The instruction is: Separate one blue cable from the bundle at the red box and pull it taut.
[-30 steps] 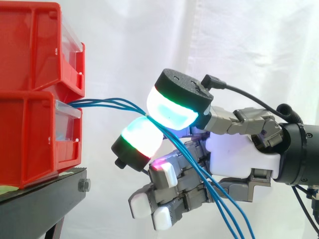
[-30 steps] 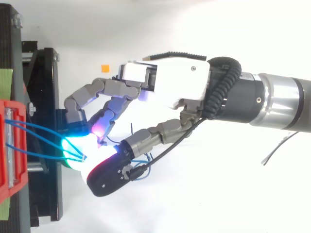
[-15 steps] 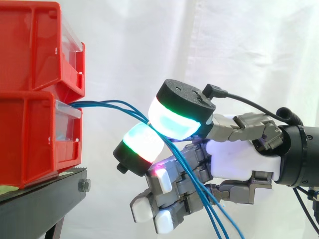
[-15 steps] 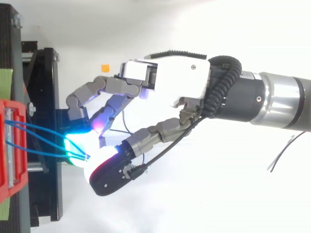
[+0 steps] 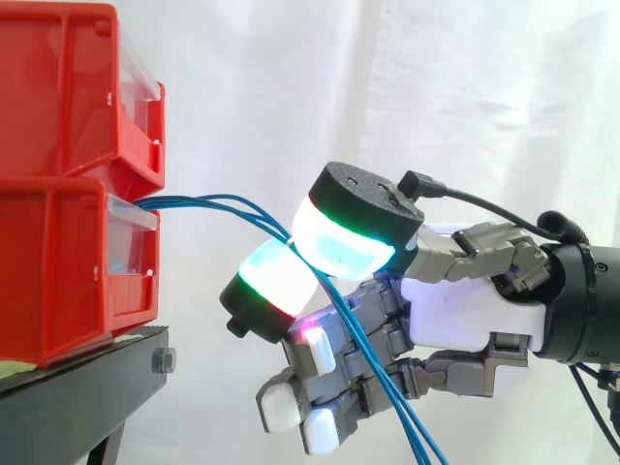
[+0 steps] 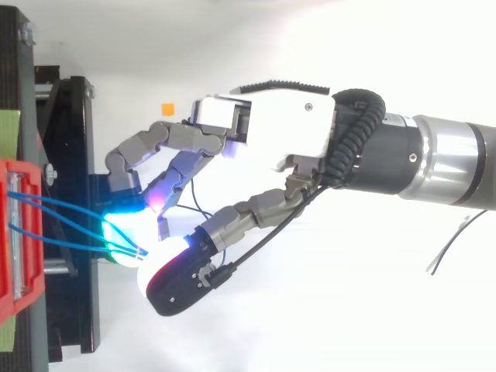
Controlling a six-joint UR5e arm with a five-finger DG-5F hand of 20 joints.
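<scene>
Running out of the front of the lower red box (image 5: 58, 262), the blue cables (image 5: 218, 203) are being pinched together between two glowing pads (image 5: 339, 237) of the hand (image 5: 465, 310), just right of the box. Farther from the box, they are hanging across its curled fingers (image 5: 281, 407).

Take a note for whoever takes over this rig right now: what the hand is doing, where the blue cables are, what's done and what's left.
Hand: partly closed, its glowing fingers pinching the thin blue cables a little way off the box.
Cables: several strands leave the front of the lower red plastic box on the black stand, meet at the pinch, then hang down past the palm.
Done: cables gripped.
Left: several strands seem to be in the pinch, so one likely needs singling out. The run to the box bows, so it needs pulling taut.
</scene>
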